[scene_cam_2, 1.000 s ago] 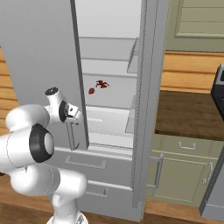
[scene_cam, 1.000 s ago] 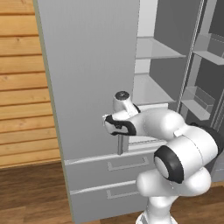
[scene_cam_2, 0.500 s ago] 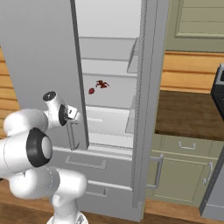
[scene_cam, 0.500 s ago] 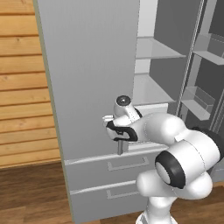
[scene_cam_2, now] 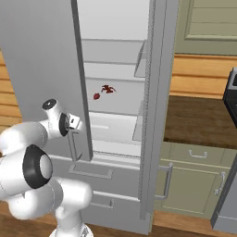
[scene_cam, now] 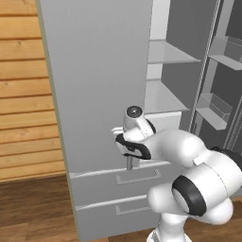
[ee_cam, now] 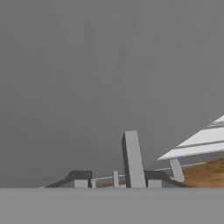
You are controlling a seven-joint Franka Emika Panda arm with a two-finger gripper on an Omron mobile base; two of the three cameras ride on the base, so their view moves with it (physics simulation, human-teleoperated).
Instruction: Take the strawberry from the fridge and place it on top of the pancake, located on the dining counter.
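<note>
While the fridge (scene_cam_2: 41, 69) stands half open, gripper (scene_cam: 129, 158) is seen open around door handle (ee_cam: 132, 159), strawberry (scene_cam_2: 96, 96) is noted on inner shelf (scene_cam_2: 121, 100).

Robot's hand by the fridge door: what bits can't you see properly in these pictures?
- Gripper: in the left base view the wrist hides the fingers, so whether they squeeze the door handle is unclear.
- Handle: in the hand view its lower end is cut off at the bottom.
- Strawberry: in the right base view too small to show detail.
- Fridge: top cut off by the edge.
</note>
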